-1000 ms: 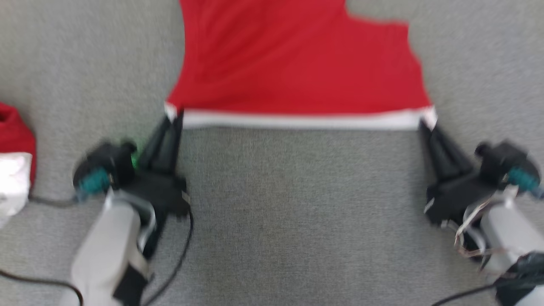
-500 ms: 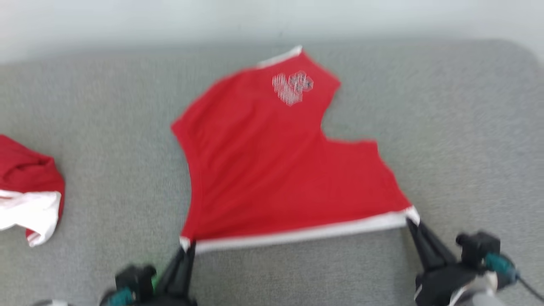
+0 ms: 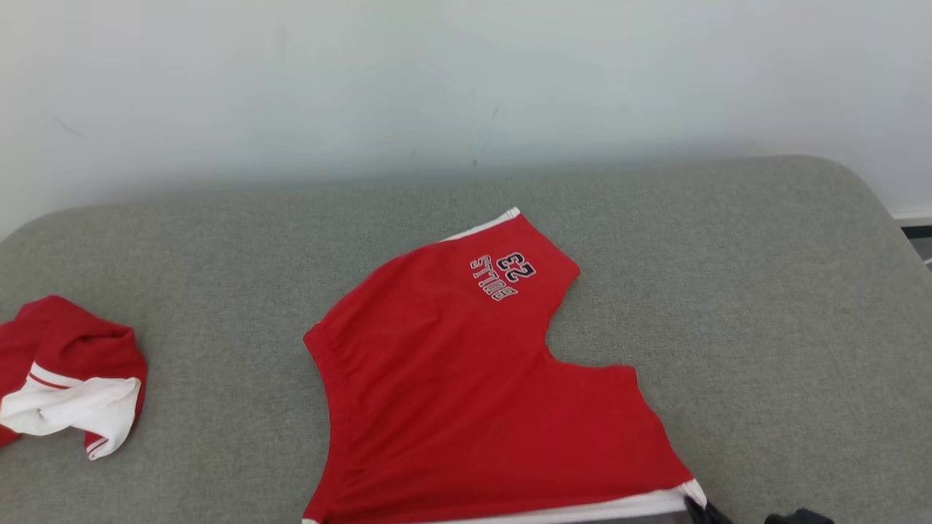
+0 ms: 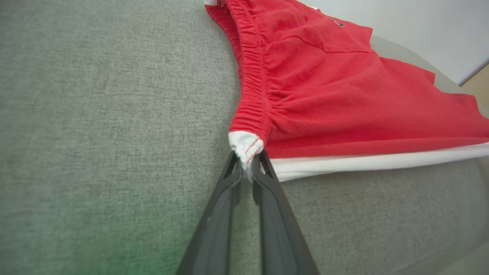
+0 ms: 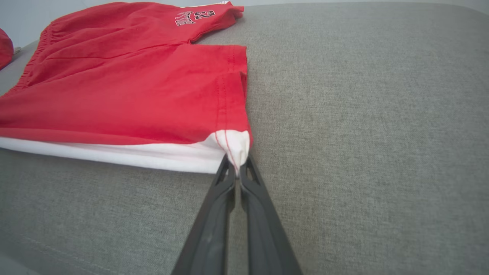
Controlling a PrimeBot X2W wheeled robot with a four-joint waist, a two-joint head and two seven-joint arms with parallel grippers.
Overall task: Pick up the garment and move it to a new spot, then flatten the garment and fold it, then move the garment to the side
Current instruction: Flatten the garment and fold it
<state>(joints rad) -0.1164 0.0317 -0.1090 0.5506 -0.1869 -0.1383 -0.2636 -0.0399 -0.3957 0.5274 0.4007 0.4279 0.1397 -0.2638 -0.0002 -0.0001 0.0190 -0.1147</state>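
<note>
Camera has tilted up since a second ago (whole view shifted, and the cloth was also pulled toward the near side): wall (image 3: 437, 87) now visible behind the grey cushion (image 3: 764, 291). Red shorts (image 3: 466, 393) lie spread flat mid-cushion, white-trimmed edge toward the cushion's near side, printed leg toward its far side. Left gripper (image 4: 248, 162) is clamped on the white corner at the elastic waistband end. Right gripper (image 5: 237, 162) is pinched on the white corner at the leg-hem end. Second red-and-white garment (image 3: 69, 375) sits crumpled at the cushion's left edge.

Red shorts (image 3: 473, 393), white side stripe, spread flat on grey cushion (image 3: 764, 291).
</note>
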